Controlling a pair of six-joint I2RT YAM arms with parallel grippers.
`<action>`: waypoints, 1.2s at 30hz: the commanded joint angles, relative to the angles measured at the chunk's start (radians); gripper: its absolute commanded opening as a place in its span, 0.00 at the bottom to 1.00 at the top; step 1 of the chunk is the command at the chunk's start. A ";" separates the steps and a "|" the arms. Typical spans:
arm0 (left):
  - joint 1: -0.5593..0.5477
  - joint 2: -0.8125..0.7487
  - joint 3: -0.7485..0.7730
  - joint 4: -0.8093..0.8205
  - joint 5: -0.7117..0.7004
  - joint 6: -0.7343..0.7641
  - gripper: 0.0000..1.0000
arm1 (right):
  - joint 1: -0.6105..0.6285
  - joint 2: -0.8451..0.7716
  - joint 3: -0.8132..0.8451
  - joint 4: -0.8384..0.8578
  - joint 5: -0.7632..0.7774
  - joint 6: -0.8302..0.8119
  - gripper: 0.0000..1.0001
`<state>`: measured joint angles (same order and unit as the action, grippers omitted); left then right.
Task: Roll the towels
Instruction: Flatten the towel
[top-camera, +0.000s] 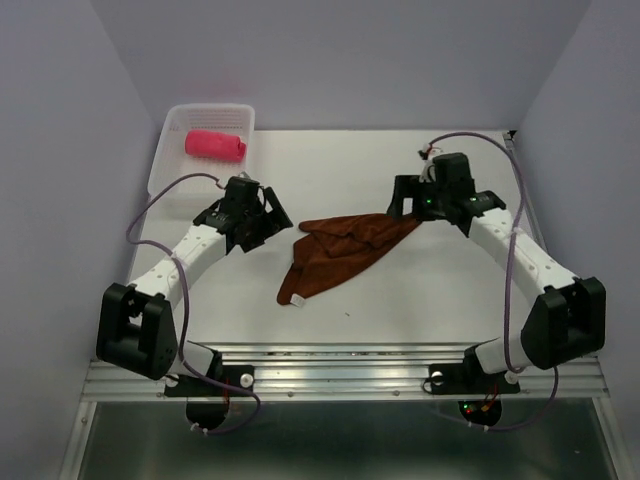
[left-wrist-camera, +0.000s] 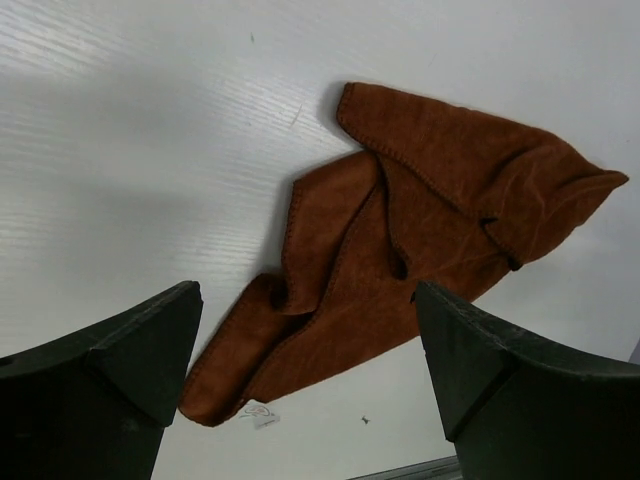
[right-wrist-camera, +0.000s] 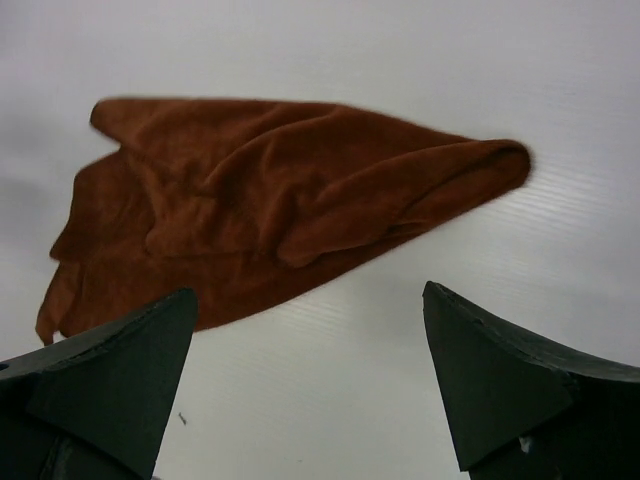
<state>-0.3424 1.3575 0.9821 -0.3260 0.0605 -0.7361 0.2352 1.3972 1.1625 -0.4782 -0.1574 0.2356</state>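
The rust brown towel (top-camera: 340, 252) lies crumpled and unrolled on the white table between the arms; it also shows in the left wrist view (left-wrist-camera: 420, 250) and the right wrist view (right-wrist-camera: 260, 200). A white tag (left-wrist-camera: 260, 414) sticks out at its near corner. The pink-red towel (top-camera: 215, 144) lies rolled inside the white basket (top-camera: 178, 122) at the back left. My left gripper (top-camera: 272, 222) is open and empty, just left of the brown towel. My right gripper (top-camera: 405, 200) is open and empty, at the towel's right tip.
The basket stands at the table's far left corner. Purple cables loop from both arms. The grey walls close in the table on three sides. A metal rail (top-camera: 340, 375) runs along the near edge.
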 joint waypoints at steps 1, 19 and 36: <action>-0.035 0.012 -0.011 0.014 0.002 -0.028 0.99 | 0.185 0.087 0.011 0.032 0.082 -0.097 1.00; -0.041 -0.287 -0.327 -0.114 -0.102 -0.195 0.99 | 0.536 0.793 0.724 0.024 0.324 -0.196 1.00; -0.040 -0.275 -0.339 -0.091 -0.087 -0.186 0.99 | 0.559 0.976 0.836 0.000 0.391 -0.203 0.50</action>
<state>-0.3801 1.0870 0.6605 -0.4194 -0.0055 -0.9192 0.7921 2.3539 1.9518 -0.4889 0.2207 0.0311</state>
